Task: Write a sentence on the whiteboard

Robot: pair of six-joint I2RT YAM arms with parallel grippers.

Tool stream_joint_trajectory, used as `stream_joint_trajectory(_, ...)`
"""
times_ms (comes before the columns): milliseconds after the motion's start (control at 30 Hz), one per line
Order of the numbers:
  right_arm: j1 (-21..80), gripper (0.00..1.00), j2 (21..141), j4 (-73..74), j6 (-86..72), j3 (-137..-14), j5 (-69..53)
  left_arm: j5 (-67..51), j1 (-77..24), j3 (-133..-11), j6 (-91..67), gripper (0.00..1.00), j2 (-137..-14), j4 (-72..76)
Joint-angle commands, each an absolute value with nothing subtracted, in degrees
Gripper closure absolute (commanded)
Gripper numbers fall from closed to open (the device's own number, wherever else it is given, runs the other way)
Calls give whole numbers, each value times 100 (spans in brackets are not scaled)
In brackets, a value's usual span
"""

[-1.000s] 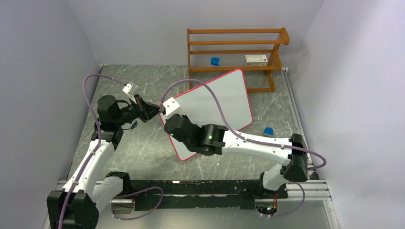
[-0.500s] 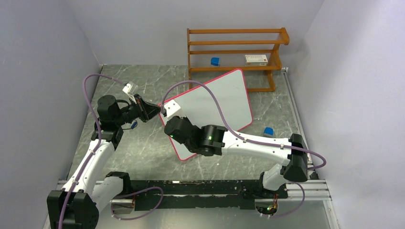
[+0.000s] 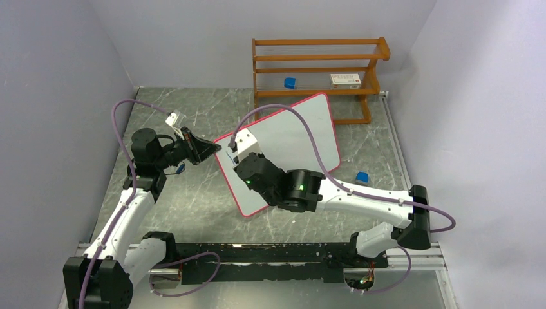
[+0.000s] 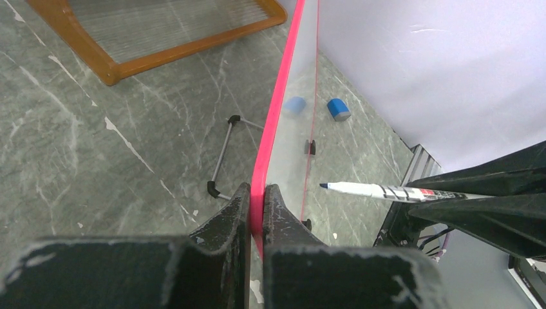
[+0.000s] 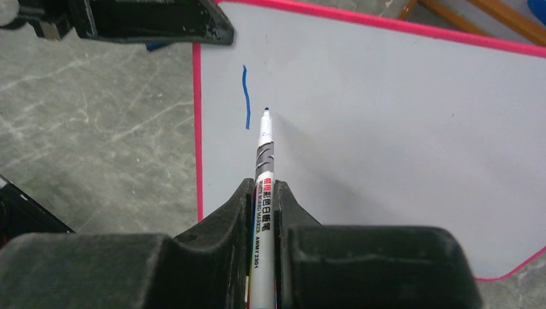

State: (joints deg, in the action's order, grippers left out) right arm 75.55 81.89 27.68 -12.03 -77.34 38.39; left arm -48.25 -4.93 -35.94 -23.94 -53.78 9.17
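The whiteboard [image 3: 302, 138] stands tilted on the table, white with a red-pink rim. My left gripper [image 3: 216, 150] is shut on its left rim [image 4: 257, 193], one finger on each face. My right gripper [image 5: 263, 187] is shut on a white marker [image 5: 263, 161] and hovers over the board's upper left part. Of the sentence, one short blue stroke [image 5: 246, 96] shows near the left rim. The marker's blue tip [image 5: 266, 111] sits just right of the stroke's lower end, lifted clear of the surface. The left wrist view shows the marker [image 4: 380, 190] pointing at the board.
A wooden rack [image 3: 319, 71] stands at the back, holding a blue piece [image 3: 290, 82] and a small white box [image 3: 345, 80]. Another blue piece [image 3: 362, 176] lies on the table right of the board. The board's wire stand [image 4: 222, 154] rests behind it. Walls close in on three sides.
My right arm has shifted to the right over the board with the marker in its grip. The left arm and the board have stayed put.
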Motion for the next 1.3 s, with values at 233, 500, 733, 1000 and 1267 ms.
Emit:
stream_joint_trajectory(233,7585,100,8400,2263,-986,-7747,4163,-4764,-486,-3630,-2106,95,-5449,773)
stream_joint_trajectory(500,7573,100,8547,2259,-952,-7813,4271,-4790,-483,-3630,-2118,95,-5451,791)
stream_joint_trajectory(733,7568,100,8540,2167,-926,-7806,4353,-4797,-483,-3630,-2118,95,-5456,800)
stream_joint_trajectory(1000,7567,100,8584,2114,-861,-7857,4387,-4808,-483,-3621,-2127,95,-5472,809)
stream_joint_trajectory(1267,7549,100,8587,1998,-841,-7831,4453,-4834,-483,-3621,-2144,95,-5491,834)
